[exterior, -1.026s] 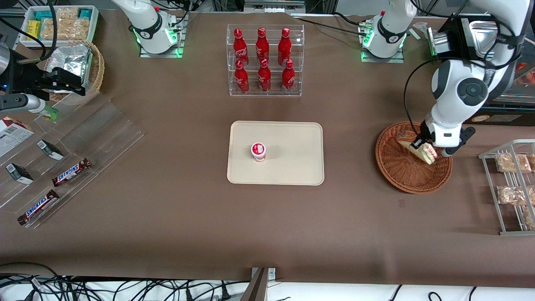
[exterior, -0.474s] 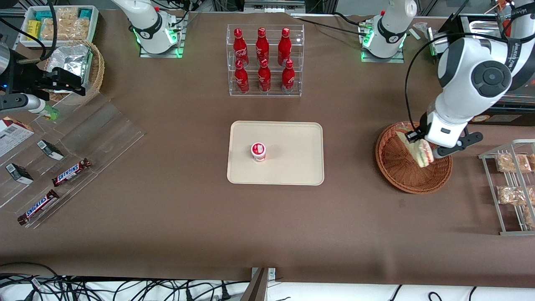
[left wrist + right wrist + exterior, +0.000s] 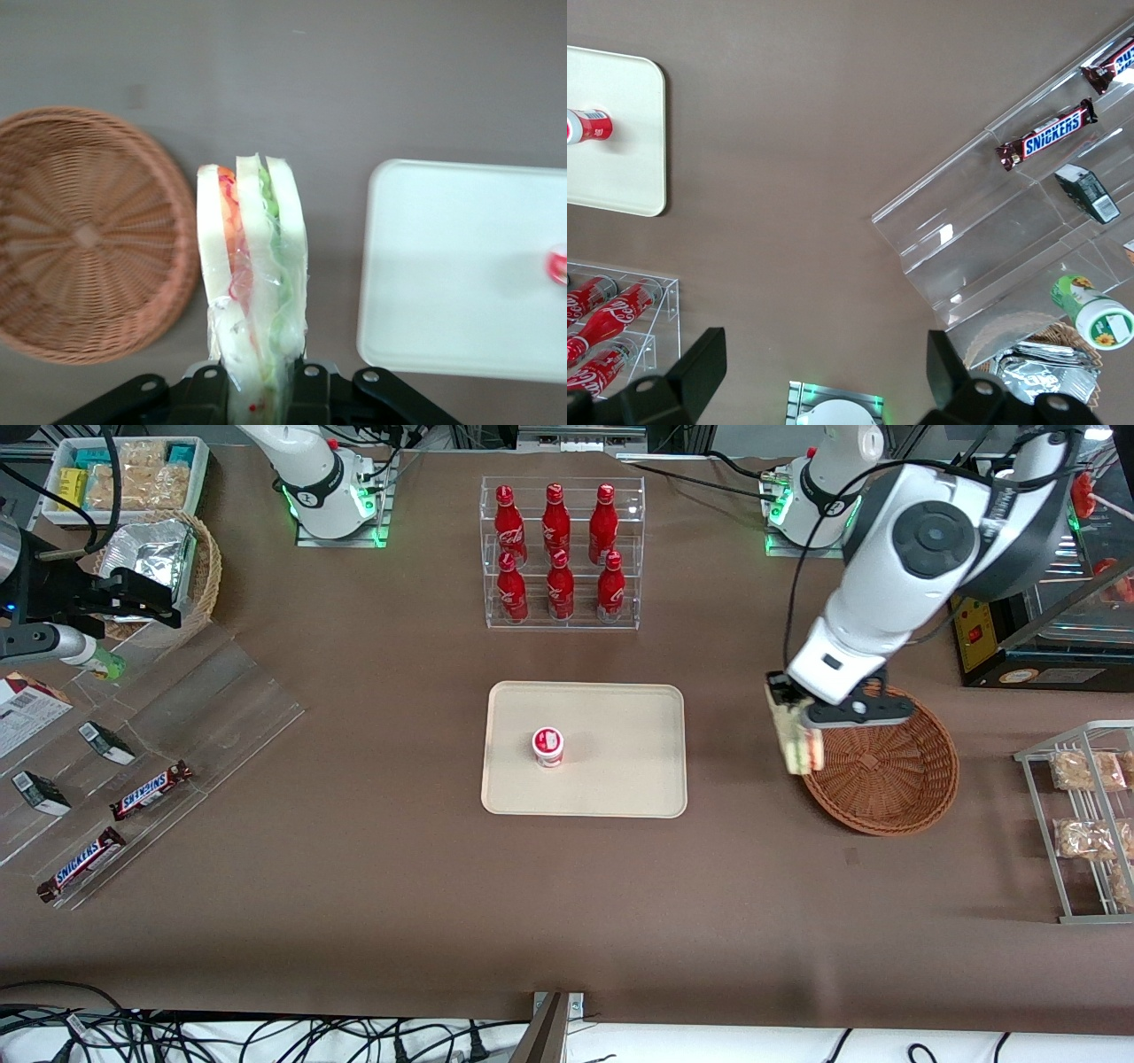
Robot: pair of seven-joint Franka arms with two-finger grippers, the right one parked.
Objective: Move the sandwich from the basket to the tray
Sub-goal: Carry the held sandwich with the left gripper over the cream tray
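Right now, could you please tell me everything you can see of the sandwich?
The sandwich is a wedge of pale bread slices with red, orange and green filling, in clear wrap. It hangs upright in the air, pinched at one end by the jaws of the gripper, over the table between the basket and the tray, at the basket's rim. Nothing else touches it.

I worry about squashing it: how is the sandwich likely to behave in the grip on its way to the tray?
The gripper, between basket and tray, is shut on the sandwich. Its soft-looking bread would probably compress under a firm squeeze. The glossy clear wrap may be slippery. Held by one end, its layers might sag or splay.
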